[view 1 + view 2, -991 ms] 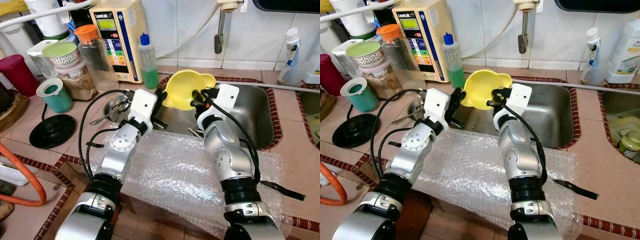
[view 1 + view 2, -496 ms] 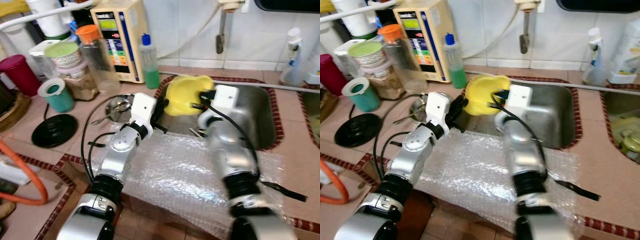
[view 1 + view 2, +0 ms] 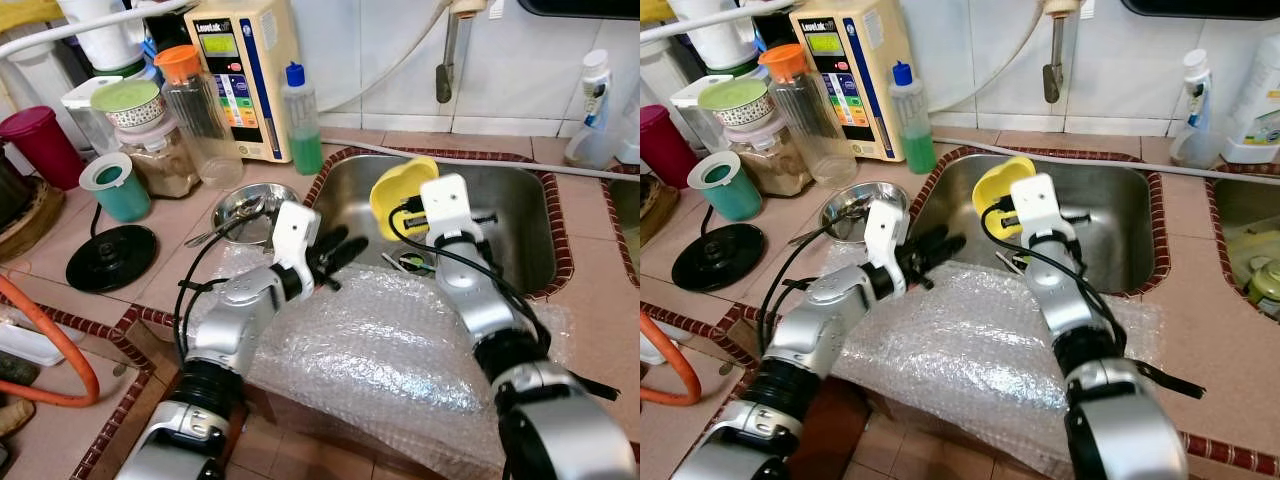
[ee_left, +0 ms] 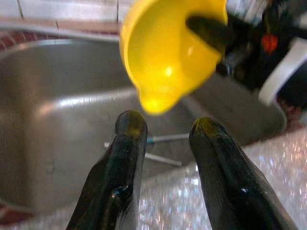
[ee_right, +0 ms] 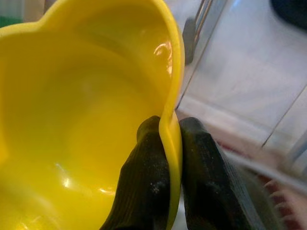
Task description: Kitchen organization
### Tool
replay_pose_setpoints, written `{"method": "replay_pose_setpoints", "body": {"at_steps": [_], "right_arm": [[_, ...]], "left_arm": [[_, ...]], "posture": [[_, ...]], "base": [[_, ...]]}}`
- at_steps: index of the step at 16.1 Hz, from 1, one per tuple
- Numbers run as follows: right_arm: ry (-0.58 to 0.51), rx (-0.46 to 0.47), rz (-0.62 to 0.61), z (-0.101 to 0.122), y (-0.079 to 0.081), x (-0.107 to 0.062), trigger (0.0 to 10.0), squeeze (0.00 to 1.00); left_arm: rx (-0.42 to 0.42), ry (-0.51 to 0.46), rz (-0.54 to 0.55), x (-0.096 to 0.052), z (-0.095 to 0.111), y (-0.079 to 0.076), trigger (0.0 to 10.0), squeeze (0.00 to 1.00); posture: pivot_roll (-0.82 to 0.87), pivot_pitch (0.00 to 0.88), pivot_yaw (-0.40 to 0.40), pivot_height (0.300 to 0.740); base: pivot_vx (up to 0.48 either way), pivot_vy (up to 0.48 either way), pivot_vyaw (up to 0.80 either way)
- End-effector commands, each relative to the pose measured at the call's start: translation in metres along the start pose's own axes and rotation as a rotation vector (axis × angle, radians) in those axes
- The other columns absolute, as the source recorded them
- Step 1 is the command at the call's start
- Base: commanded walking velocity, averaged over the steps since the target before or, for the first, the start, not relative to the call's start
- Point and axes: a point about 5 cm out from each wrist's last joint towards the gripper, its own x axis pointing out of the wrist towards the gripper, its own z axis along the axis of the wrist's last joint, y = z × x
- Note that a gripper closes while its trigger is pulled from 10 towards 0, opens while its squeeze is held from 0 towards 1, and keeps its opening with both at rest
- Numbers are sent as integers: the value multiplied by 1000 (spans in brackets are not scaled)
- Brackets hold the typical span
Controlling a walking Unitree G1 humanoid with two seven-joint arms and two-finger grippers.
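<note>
Right gripper [image 5: 169,143] pinches the rim of the yellow bowl [image 3: 396,187], one finger inside, one outside. Bowl is held tipped on edge above the sink [image 3: 520,235], clear of the basin floor. Left gripper [image 3: 340,255] holds nothing, fingers [image 4: 125,143] narrowly parted, pointing at the bowl from just over the bubble wrap [image 3: 400,350]. Steel dish [image 3: 250,205] lies behind the left gripper on the counter.

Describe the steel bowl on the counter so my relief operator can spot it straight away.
Start at the steel sink and move to the tiled counter on the robot's left of it. The small steel bowl sits there, just in front of the green soap bottle. It is the only shiny metal dish among plastic jars and cups, with a spoon resting in it.
</note>
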Motion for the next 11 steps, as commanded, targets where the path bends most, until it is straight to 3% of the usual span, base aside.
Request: {"method": "replay_pose_setpoints", "body": {"at_steps": [1, 5, 7, 8, 9, 10, 11], "right_arm": [[-56, -66, 19, 11, 4, 5, 0, 0], [3, -199, 1, -10, -15, 6, 0, 0], [125, -257, -3, -36, -30, 0, 0, 0], [171, -242, 15, -44, -31, -2, 0, 0], [216, -222, 38, -52, -30, -6, 4431, 0], [237, -211, 67, -56, -26, -8, 10000, 24], [234, -213, 75, -55, -24, -9, 10000, 212]], "left_arm": [[28, 35, -6, -5, -1, 2, 10000, 1000], [75, 104, 18, -14, -5, 6, 10000, 1000], [79, 121, 44, -17, -6, 9, 10000, 1000], [91, 127, 44, -18, -6, 9, 10000, 1000], [102, 133, 37, -19, -7, 9, 10000, 1000], [101, 139, 29, -19, -7, 8, 10000, 1000], [104, 142, 26, -19, -8, 8, 10000, 1000]], "posture": [[82, 0, 184, 740], [108, 0, 173, 740], [117, 0, 169, 740], [118, 0, 169, 740], [116, 0, 171, 740], [113, 0, 174, 740], [112, 0, 177, 740]], "base": [[0, 0, 0], [0, 0, 0], [0, 0, 0], [0, 0, 0], [0, 0, 0], [0, 0, 0], [0, 0, 0]]}}
